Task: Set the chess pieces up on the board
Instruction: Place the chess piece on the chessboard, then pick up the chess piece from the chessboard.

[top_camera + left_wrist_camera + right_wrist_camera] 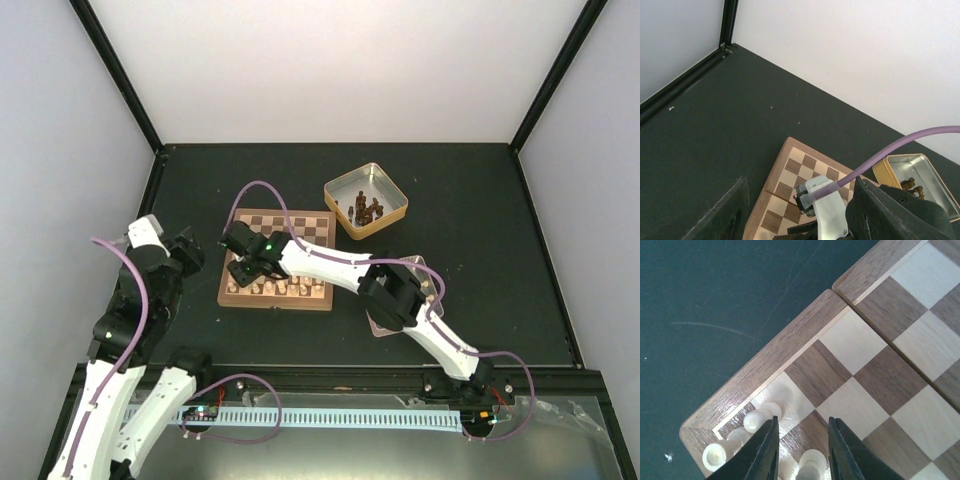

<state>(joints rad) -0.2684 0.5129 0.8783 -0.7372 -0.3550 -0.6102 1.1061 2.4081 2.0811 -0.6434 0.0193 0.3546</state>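
Standing along the near edge of the board [880, 375], the pieces [762, 415] are looking upright, long axes pointing up. The right hand [802, 450] is hovering at the corner, slightly parted astride one piece and seemingly gripping nothing. The left hand [802, 200] is hanging partly open and empty over the counter [715, 300]. Being tiny, light, stiff and smooth, the pieces are probably tipping easily; pinching below the head is looking safest.
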